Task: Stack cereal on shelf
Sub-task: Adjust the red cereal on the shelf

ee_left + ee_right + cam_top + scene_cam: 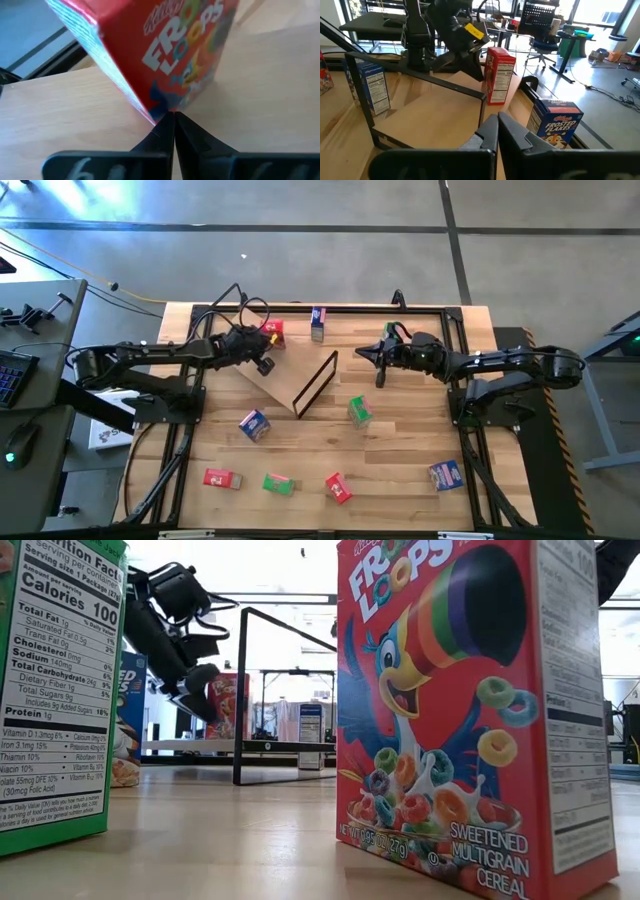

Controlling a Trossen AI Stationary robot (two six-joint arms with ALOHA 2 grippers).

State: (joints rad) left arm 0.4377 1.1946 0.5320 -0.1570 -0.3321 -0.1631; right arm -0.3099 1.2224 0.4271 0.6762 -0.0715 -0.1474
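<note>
Red cardboard cereal box (272, 332) standing alone on light-tan plywood shelf (290, 378), shut left gripper (258, 340) nudging it, shut right gripper (366, 353) empty, others scattered.

The high view looks straight down from well above, taking in the whole bench (400, 450), the shelf (285, 375) and both arms. The low view sits at bench height, very near a red box (470, 710) and a green box (55, 690) that fill its sides, and faces level across to the shelf frame (245, 690) and the room behind. The left wrist view is pressed close on a red box (150, 50) on the shelf panel, the same box (499, 75) that the right wrist view sees from farther off, across the frame.
</note>
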